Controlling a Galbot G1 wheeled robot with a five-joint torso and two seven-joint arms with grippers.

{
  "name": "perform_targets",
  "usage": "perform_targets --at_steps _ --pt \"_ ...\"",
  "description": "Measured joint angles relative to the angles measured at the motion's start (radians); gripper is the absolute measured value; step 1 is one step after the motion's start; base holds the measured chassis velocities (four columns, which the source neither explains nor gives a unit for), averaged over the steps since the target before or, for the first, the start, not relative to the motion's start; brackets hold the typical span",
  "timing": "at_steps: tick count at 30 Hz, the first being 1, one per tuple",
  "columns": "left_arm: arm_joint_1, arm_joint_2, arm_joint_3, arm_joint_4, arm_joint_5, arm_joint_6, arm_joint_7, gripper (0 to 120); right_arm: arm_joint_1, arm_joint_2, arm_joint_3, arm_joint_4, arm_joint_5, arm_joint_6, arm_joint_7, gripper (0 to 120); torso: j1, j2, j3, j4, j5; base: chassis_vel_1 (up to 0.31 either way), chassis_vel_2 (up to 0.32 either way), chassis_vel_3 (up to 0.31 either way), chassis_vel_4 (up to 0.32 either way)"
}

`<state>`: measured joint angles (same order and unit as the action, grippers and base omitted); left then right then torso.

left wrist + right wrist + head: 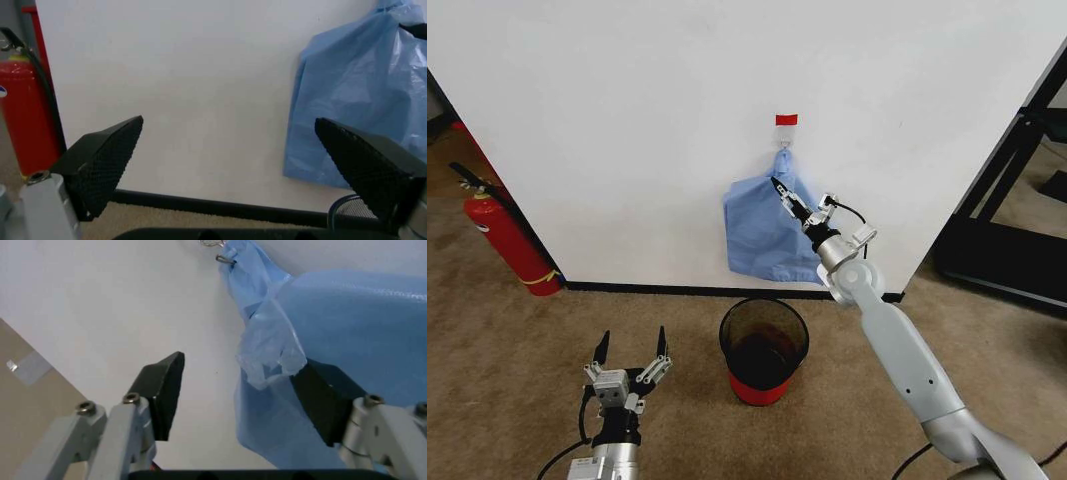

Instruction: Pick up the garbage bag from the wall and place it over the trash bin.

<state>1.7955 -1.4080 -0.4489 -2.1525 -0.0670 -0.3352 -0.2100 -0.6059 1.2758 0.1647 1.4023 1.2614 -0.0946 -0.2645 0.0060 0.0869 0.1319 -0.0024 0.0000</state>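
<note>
Right arm's up and stretched fwd, right tool [783,192] at the wall [627,120], just under the small red-and-white hook tag [786,120] where the blue plastic gathers to a point. Light-blue garbage bag [762,235] hangs flat against the wall from that hook, bottom edge just above the black baseboard [677,290]. Right wrist view: tool is closing, jaws partly open, black fingers [162,390] on either side of a crinkly hanging fold of the bag [270,347]; one pad looks right against the plastic, the other well clear of it w/ bare wall between, so nothing gripped yet. Metal hook [223,259] visible at the bag's gathered top. Trash bin [764,348], black wire mesh w/ red base, stands upright on the brown carpet [507,370] directly below the bag, near the baseboard, apart from the bag. Left arm low, left tool [632,352] pointing up at the wall, beside the bin on robot's left, released, jaws wide apart, holding nothing. Left wrist view: its mesh-textured pads [107,160] frame bare wall, bag [353,110] off to one side, bin rim [347,207] peeking low. Red fire extinguisher [507,240] stands by the wall's far left corner, well apart from the rest.
</note>
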Motion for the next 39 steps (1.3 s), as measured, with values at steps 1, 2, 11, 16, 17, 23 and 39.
perform_targets --at_steps 1,2,11,16,17,23,39 --pt "-0.002 0.002 0.0 0.0 -0.001 0.0 0.0 100 0.0 0.002 0.0 0.0 0.0 0.0 0.003 55 0.0 0.0 0.0 0.0 -0.0001 0.0 0.0 0.0 0.0" --pt "-0.002 0.002 0.0 0.0 -0.001 0.0 0.0 100 0.0 0.002 0.0 0.0 0.0 0.0 0.003 55 0.0 0.0 0.0 0.0 -0.0001 0.0 0.0 0.0 0.0" --pt "-0.003 0.003 0.0 0.001 -0.003 -0.003 0.002 100 -0.006 0.008 0.024 0.004 0.0 0.003 0.02 20 0.0 0.0 0.0 0.0001 0.0001 0.0 0.0 0.0 0.0" --pt "-0.003 0.006 -0.002 0.004 -0.004 -0.005 0.003 100 -0.008 0.008 0.046 -0.007 0.008 0.002 0.027 1 0.0 0.0 0.0 0.0 0.0001 0.0 0.0 0.0 0.0" --pt "-0.003 0.006 -0.002 0.004 -0.004 -0.005 0.003 100 -0.008 0.008 0.046 -0.007 0.008 0.002 0.027 1 0.0 0.0 0.0 0.0 0.0001 0.0 0.0 0.0 0.0" --pt "-0.006 0.009 -0.002 -0.005 -0.006 -0.005 0.003 100 -0.017 0.007 0.047 0.001 0.003 0.002 0.033 0 0.0 0.0 0.0 0.0001 0.0 0.0 0.0 0.0 0.0" --pt "0.0 0.019 -0.004 -0.016 -0.023 -0.003 0.002 100 -0.131 -0.044 0.039 0.161 -0.048 0.003 0.045 0 0.0 0.0 0.0 0.0003 0.0 0.0 0.0 0.0 0.0"
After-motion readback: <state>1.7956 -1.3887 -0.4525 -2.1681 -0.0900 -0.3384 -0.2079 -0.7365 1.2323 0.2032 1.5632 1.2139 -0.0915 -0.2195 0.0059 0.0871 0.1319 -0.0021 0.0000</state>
